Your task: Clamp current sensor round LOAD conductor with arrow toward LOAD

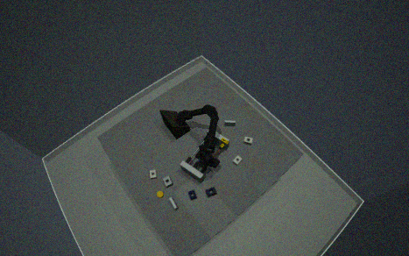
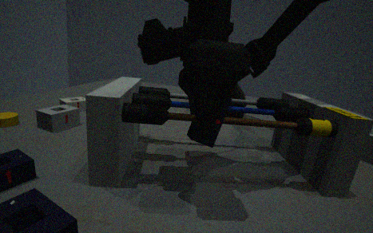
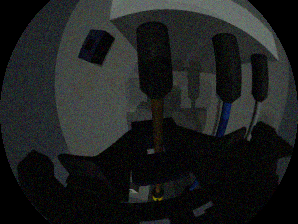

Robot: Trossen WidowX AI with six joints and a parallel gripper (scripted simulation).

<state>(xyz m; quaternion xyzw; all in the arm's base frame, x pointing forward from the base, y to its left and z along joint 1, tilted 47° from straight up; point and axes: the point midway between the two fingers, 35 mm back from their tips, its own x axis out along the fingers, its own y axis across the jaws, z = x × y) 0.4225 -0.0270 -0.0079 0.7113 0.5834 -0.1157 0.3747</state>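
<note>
The brown conductor [image 2: 259, 122] [image 3: 157, 120] runs between two pale end blocks, with a yellow band [image 2: 321, 127] [image 3: 157, 199] at its right end in the exterior view. A yellow label [image 2: 344, 112] [image 1: 224, 140] is on the block top there; its writing is unreadable. My gripper [image 2: 204, 133] [image 3: 153, 131] is shut on the dark sensor, around the brown conductor about midway along it. A small red spot shows at the fingers in the exterior view. The fingers and darkness hide most of the sensor, its latch and its arrow.
A blue conductor [image 2: 255, 110] [image 3: 225, 120] and a grey one [image 3: 255, 117] run beside the brown one. The left end block [image 2: 99, 144] stands near the arm. Dark blue blocks [image 2: 7, 171] [image 1: 211, 192], pale blocks [image 2: 57, 120] [image 1: 152, 174] and a yellow disc [image 2: 4, 119] [image 1: 159, 194] lie around.
</note>
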